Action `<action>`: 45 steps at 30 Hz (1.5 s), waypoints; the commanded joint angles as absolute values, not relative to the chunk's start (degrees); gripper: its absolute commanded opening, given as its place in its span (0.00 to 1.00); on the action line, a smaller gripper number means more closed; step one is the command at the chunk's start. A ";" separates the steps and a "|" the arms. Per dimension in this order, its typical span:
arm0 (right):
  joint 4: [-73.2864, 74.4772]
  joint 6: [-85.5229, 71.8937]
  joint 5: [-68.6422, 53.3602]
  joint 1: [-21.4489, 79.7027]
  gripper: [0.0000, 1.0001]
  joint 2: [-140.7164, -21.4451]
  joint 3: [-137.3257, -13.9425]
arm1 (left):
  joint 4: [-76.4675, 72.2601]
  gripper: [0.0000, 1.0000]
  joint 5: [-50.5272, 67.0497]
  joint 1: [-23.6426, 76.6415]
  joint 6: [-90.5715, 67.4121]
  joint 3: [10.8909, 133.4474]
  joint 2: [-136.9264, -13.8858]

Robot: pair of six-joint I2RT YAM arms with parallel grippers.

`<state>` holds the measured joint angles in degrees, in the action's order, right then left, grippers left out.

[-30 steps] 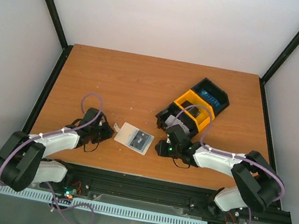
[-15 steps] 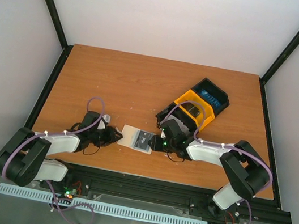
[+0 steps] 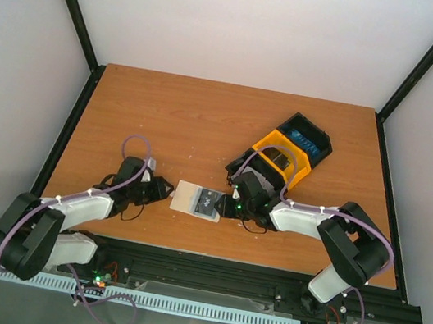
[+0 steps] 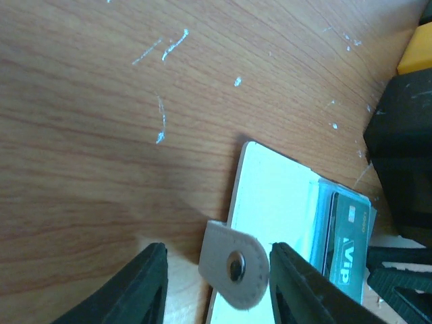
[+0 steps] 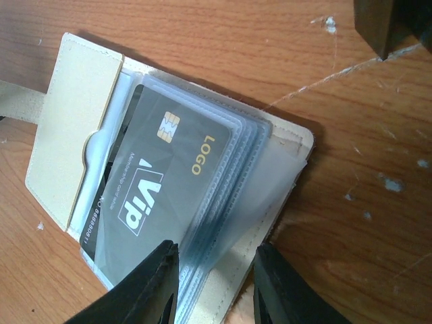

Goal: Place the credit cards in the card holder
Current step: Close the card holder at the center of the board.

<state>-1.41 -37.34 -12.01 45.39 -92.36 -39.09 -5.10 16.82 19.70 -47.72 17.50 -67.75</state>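
The cream card holder (image 3: 190, 197) lies open on the table between my two grippers. A dark VIP credit card (image 5: 162, 182) sits in its clear sleeves (image 5: 236, 182). My left gripper (image 3: 163, 191) is at its left end, open. The snap tab (image 4: 233, 266) stands between the fingers (image 4: 152, 283) with a gap on each side. My right gripper (image 5: 214, 251) hovers open over the holder's right end, its fingers straddling the sleeve edges and cream cover (image 5: 229, 297). More cards, one blue (image 3: 304, 137) and one dark (image 3: 281, 163), lie in the tray.
The black-and-yellow tray (image 3: 262, 145) sits just behind my right gripper (image 3: 226, 205), tilted toward the back right. Black frame posts mark the wooden table's (image 3: 166, 112) left and right edges. White scratches speckle the wood.
My left gripper has opened and let go of the snap tab. Over the last second the right gripper slid left onto the holder's right end, and the left arm edged right.
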 commanded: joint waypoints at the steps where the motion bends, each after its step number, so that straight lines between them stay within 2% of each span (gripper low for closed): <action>1: 2.15 -37.52 -12.22 45.01 0.31 -94.31 -39.37 | -7.61 0.38 18.85 19.42 -44.13 20.40 -72.09; 7: 2.03 -37.35 -12.27 45.01 0.31 -94.04 -39.33 | -8.80 0.12 22.41 19.42 -43.10 20.99 -71.55; 11: 1.89 -37.25 -12.06 45.00 0.31 -93.88 -39.35 | -11.62 0.06 28.16 19.42 -39.22 21.33 -67.10; 16: 1.38 -36.38 -12.02 44.91 0.31 -94.61 -40.10 | -15.60 0.04 35.50 19.42 -37.95 21.99 -66.73; 23: -4.83 -36.78 -18.27 44.52 0.32 -98.67 -41.08 | -19.54 0.01 41.63 19.63 -38.70 22.87 -72.57; 30: -7.75 -37.22 -20.40 44.47 0.34 -100.58 -41.56 | -24.68 0.05 45.34 21.68 -39.31 22.91 -76.90; 38: -7.19 -37.29 -18.20 44.21 0.34 -99.70 -40.87 | -30.14 0.05 46.29 25.32 -39.23 26.71 -86.82; 45: -6.62 -35.94 -9.80 44.12 0.34 -93.96 -38.01 | -32.63 0.05 45.87 27.58 -40.45 30.93 -94.52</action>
<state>-9.76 -36.10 -15.16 44.38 -96.82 -40.38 -29.17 46.13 26.76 -40.07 28.21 -91.61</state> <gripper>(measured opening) 0.344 0.052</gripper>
